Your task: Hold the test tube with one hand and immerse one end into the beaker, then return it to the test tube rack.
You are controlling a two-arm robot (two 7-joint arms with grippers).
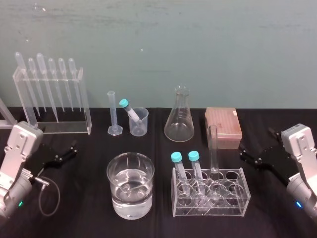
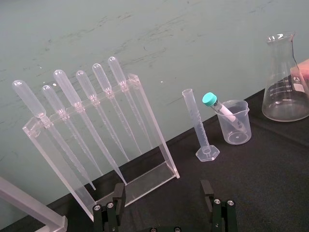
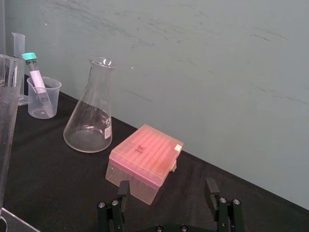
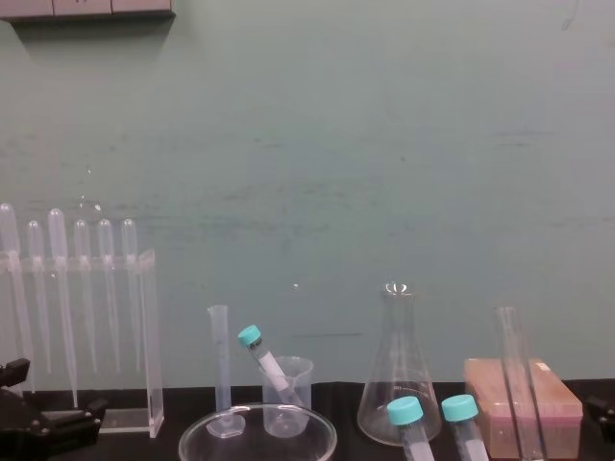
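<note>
Resting at the lower left of the head view, the left gripper (image 1: 72, 146) has its jaws apart and empty, well apart from the glassware. Right of it, at lower centre, the beaker (image 1: 130, 186) stands part-filled with clear liquid. Above it, the conical flask (image 1: 178, 121) carries printed marks too small to read. Next along, the test tube rack (image 1: 210, 198) holds two teal-capped tubes (image 1: 177, 166) and, right of them, the test tube (image 1: 213, 148), upright, long axis vertical, open mouth topmost. At the right edge the right gripper (image 1: 257, 145) is spread open, holding nothing, with the tube to its left. The right arm looks the nearer one.
</note>
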